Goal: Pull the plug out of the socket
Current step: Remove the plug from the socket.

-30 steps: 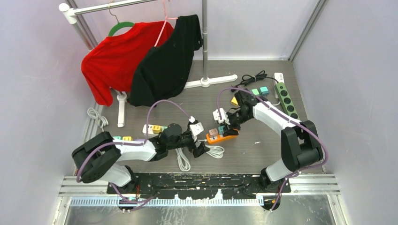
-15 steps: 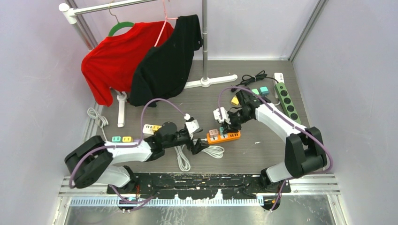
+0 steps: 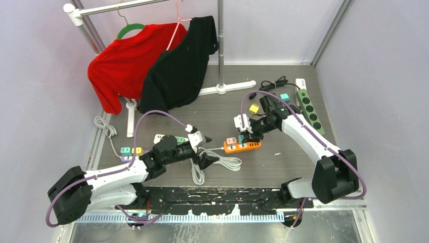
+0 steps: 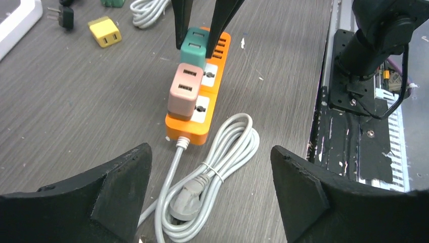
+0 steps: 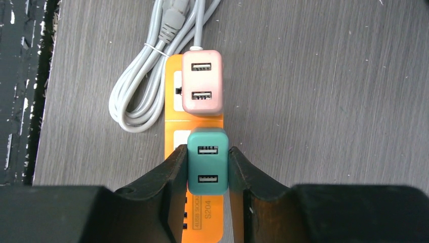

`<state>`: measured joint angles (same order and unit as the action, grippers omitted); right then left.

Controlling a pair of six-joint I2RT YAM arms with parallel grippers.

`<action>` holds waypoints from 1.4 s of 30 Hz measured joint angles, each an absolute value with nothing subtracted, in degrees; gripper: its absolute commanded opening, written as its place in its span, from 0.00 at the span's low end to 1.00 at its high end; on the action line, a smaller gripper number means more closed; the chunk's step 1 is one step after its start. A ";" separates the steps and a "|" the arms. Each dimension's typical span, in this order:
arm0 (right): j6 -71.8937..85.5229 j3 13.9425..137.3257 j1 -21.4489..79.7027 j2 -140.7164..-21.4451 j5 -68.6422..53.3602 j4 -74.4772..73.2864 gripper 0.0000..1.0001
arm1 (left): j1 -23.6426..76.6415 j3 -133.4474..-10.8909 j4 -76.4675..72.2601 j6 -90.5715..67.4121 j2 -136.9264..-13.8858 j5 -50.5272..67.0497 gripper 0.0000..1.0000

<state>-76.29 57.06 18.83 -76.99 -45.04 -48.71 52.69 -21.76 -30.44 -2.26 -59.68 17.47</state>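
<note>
Reaching inward, right tool (image 5: 207, 153) clamping teal plug (image 5: 207, 169), left tool (image 4: 210, 154) agape

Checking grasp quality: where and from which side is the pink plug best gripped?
Probably grip the pink plug from straight above, fingers on its two flat sides facing across the orange strip. It stands upright, those sides are free; the teal plug crowds one end.

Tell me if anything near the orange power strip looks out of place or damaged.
Nothing looks damaged. The strip lies flat with the pink plug and teal plug standing upright on it, the right gripper shut on the teal one. Some clutter: a yellow plug and a small black plug lying loose on the table beyond it.
</note>
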 measured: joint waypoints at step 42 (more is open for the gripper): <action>-80.47 54.92 17.23 -85.45 -46.50 -47.13 0.04 | 52.69 -39.20 -52.73 2.13 -109.43 26.09 0.62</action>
